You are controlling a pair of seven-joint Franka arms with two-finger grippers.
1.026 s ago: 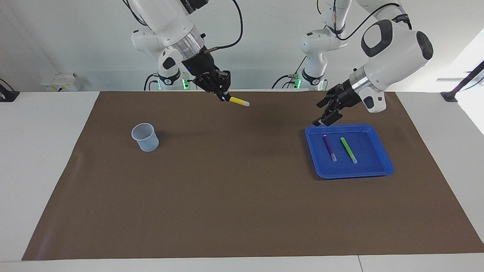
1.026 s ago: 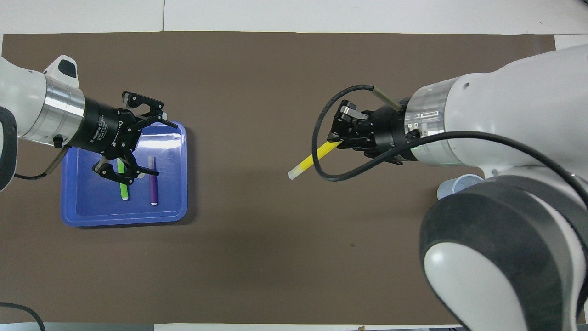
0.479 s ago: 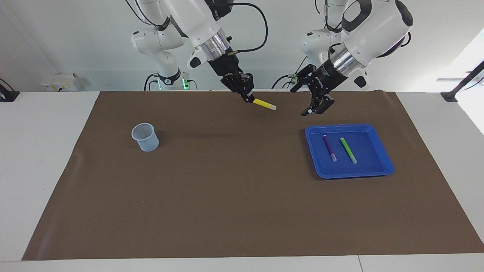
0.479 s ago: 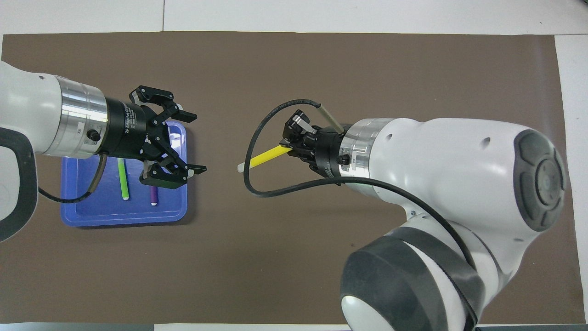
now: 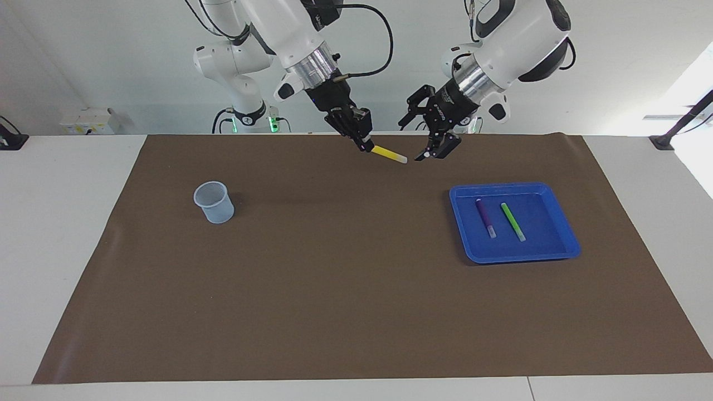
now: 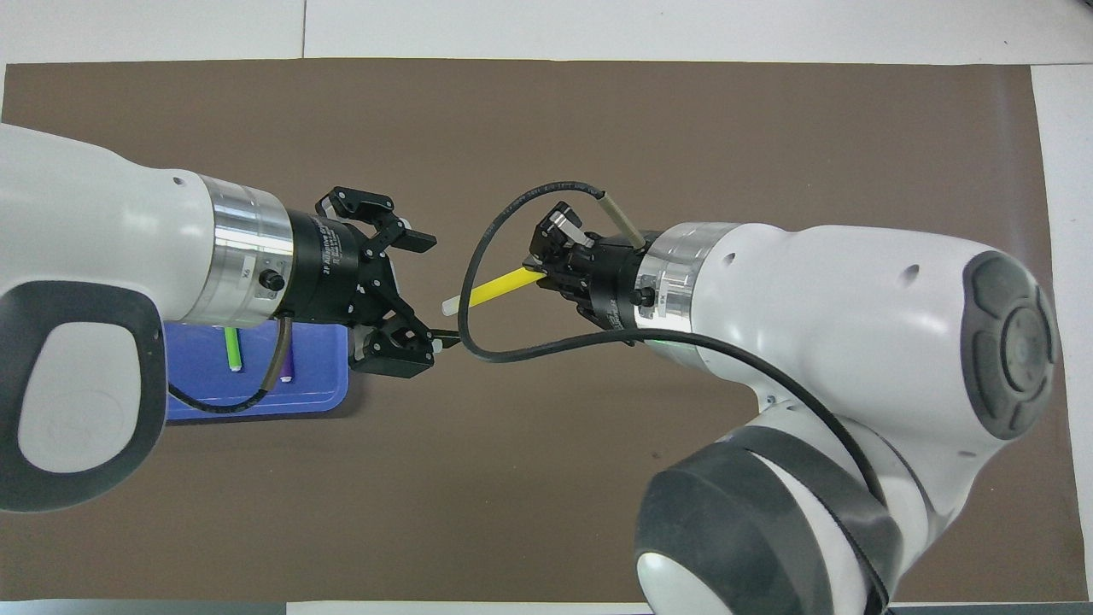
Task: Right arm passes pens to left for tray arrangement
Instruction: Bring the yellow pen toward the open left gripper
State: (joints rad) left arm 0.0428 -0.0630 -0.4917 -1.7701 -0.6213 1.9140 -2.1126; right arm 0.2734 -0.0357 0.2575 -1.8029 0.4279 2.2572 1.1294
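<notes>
While purple pen (image 5: 485, 218) and green pen (image 5: 512, 221) lie in tray (image 5: 562, 247), right tool (image 5: 365, 146) grips yellow pen (image 5: 388, 154) — left tool (image 5: 430, 146) wide

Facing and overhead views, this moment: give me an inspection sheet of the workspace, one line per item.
Surface: brown mat over a white table.
Job's things: yellow pen held in the air; purple pen and green pen lie side by side in the blue tray.
Clutter: translucent cup toward the right arm's end.
Grippers: right tool shut on the yellow pen; left tool open, close to the pen's free tip.
Cables: black cable looping at the right wrist.
Surroundings: the two arms' white lower links by the wall.
</notes>
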